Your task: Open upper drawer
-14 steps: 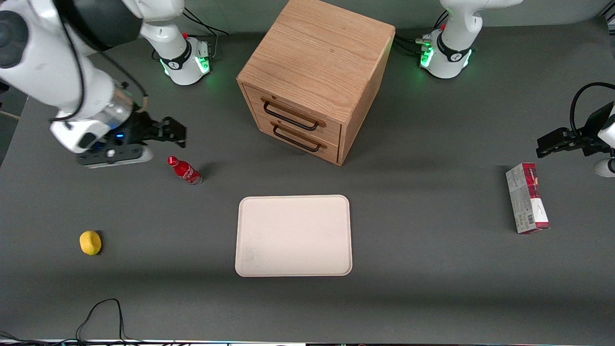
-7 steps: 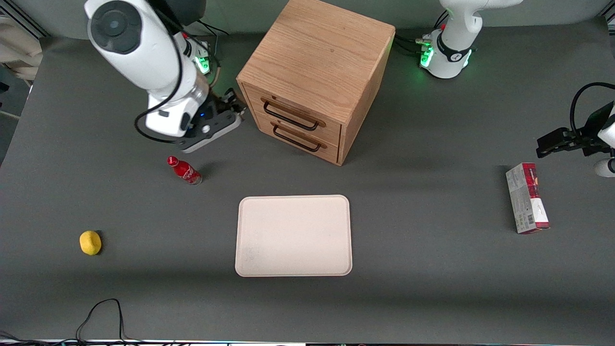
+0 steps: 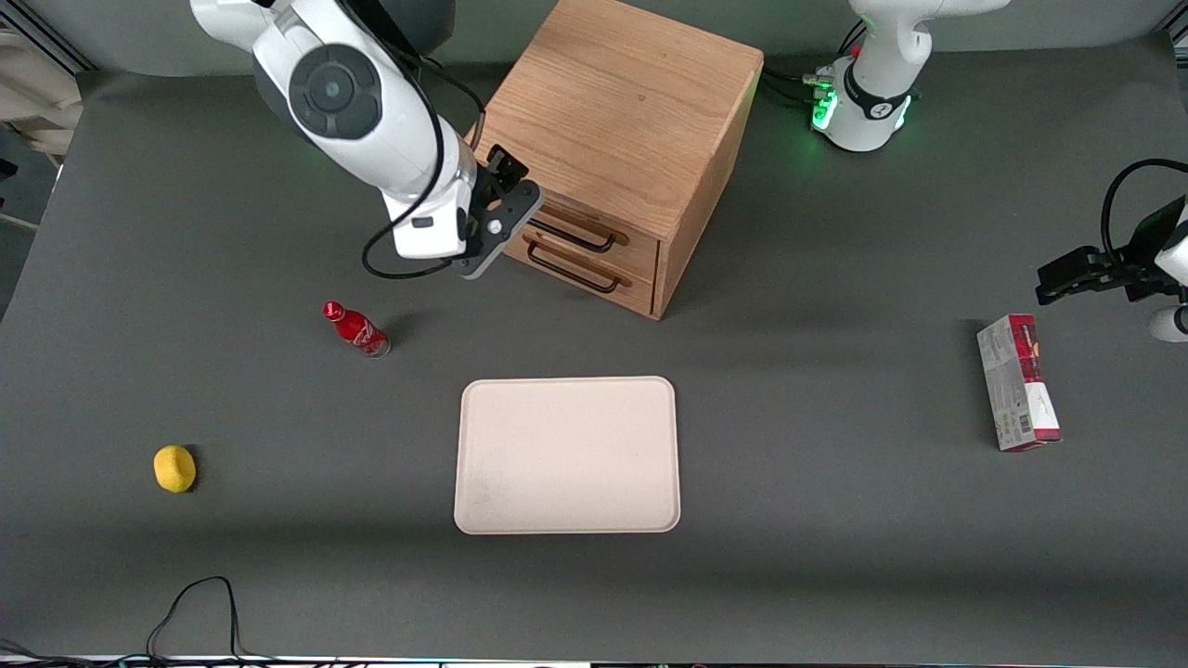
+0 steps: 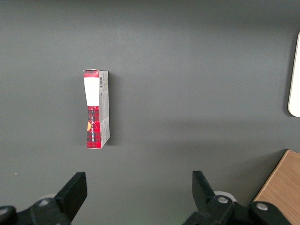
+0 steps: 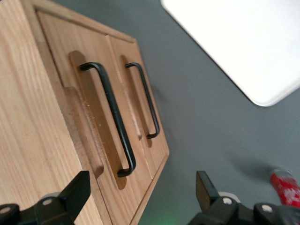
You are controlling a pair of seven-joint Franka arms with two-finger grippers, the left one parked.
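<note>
The oak cabinet (image 3: 622,102) stands at the table's back middle. Its upper drawer (image 3: 640,254) is closed, with a long black wire pull (image 3: 580,238); the lower twin drawer (image 3: 631,289) sits beneath it. My right gripper (image 3: 509,173) hangs at the working arm's end of the upper drawer's front and hides that end. In the right wrist view the upper drawer (image 5: 61,56) and its pull (image 5: 115,117) lie just ahead of the gripper (image 5: 140,192). The fingers (image 5: 77,190) are spread wide, empty, and apart from the pull.
A red bottle (image 3: 356,329) lies on the table nearer the front camera than the gripper. A white tray (image 3: 566,455) sits in front of the cabinet. A yellow lemon (image 3: 174,468) lies toward the working arm's end. A red box (image 3: 1017,382) lies toward the parked arm's end.
My right gripper has swung from near the red bottle across to the cabinet's front, ending at the upper drawer's end. The drawers and other objects have not moved.
</note>
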